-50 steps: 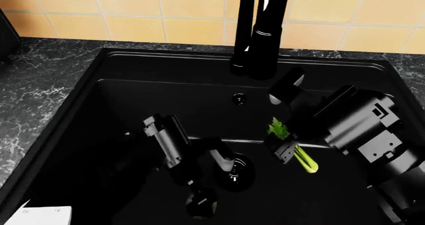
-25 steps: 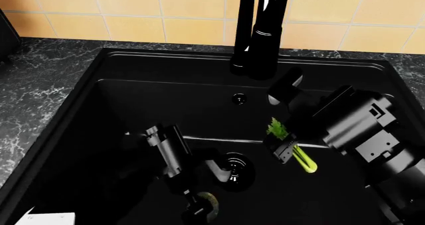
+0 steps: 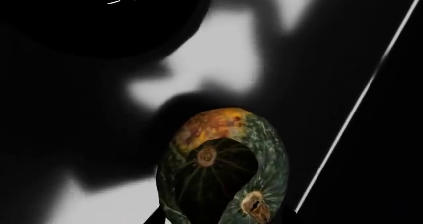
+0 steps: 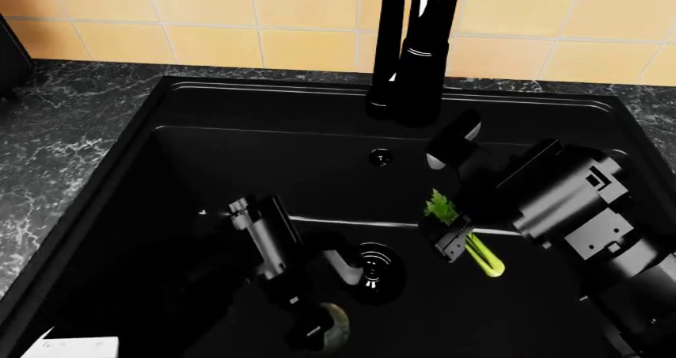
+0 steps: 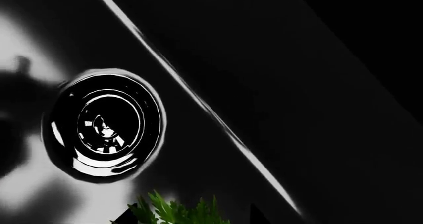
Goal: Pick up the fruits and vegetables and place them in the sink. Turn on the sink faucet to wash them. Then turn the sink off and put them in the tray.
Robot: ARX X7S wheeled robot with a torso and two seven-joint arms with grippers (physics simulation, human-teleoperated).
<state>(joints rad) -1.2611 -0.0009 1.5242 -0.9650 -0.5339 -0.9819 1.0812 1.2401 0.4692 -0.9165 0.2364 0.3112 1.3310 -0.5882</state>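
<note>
Deep in the black sink (image 4: 127,215), the left end effector (image 4: 317,326) clasps the squash (image 4: 329,326) low over the basin floor, nearest the head camera. Only the left wrist view shows the squash (image 3: 221,169) closely: dark-green ribbed skin, an orange-yellow patch, a tan stem scar. Just beyond lies the round drain (image 4: 372,272), which the right wrist view renders as glossy concentric rings (image 5: 106,125). To its right, the right end effector (image 4: 449,235) grips the celery bunch (image 4: 476,251), leafy tips up, pale stalks angled down above the floor. Farther back are the overflow hole (image 4: 381,158), the faucet (image 4: 417,49), the marbled counter (image 4: 63,128) and tan tiles. No lettering is legible.
</note>
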